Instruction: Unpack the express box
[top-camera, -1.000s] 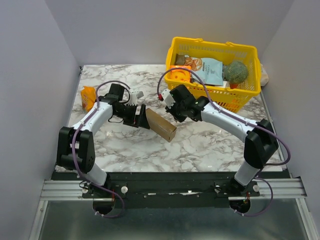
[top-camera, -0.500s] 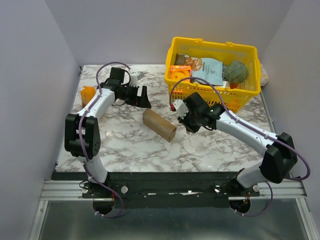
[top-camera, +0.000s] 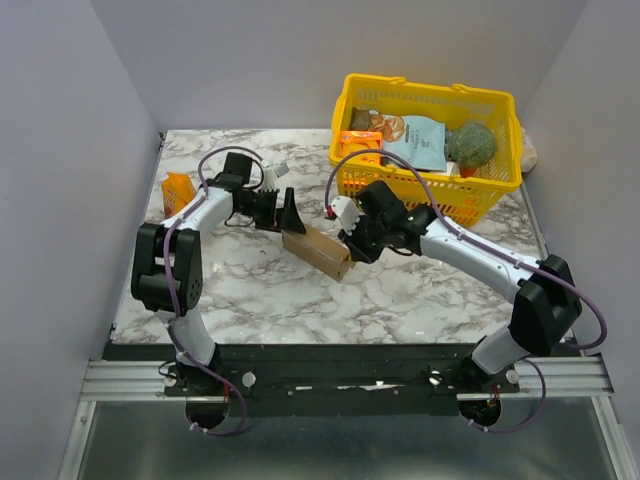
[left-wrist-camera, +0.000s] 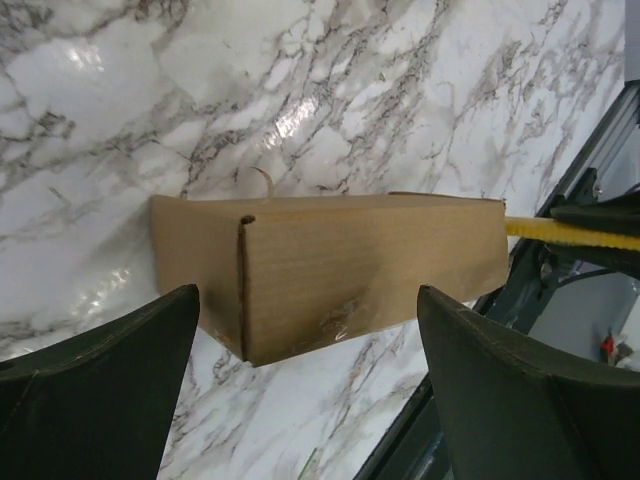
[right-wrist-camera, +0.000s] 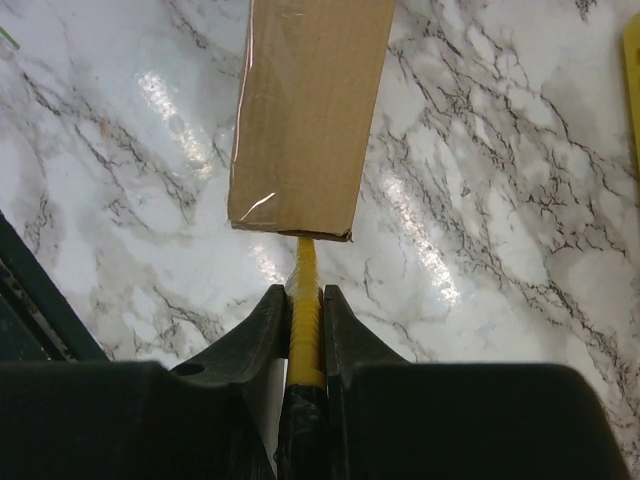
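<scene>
Seal-cutting step, apparently: express box (top-camera: 317, 252) near table (top-camera: 420, 290) centre, straddled at 11 o'clock by wide-open left gripper (top-camera: 289, 215), met at 3 o'clock by right gripper (right-wrist-camera: 303, 300) clamping yellow cutter (right-wrist-camera: 305, 262); next, probably, running the tip along the seam

No word, number or brand could be read anywhere. The express box (left-wrist-camera: 330, 270) showed only plain brown cardboard and clear tape in both wrist views. Inside the yellow basket (top-camera: 497, 172), a pale blue packet (top-camera: 420, 147) and a round-faced packet (top-camera: 386, 125) carried printing. So did an orange packet (top-camera: 358, 146) at the basket's left end. All of it was too small to make out. The small orange packet (top-camera: 177, 190), lying on the surface (top-camera: 420, 290) well left of the basket, was equally illegible.
</scene>
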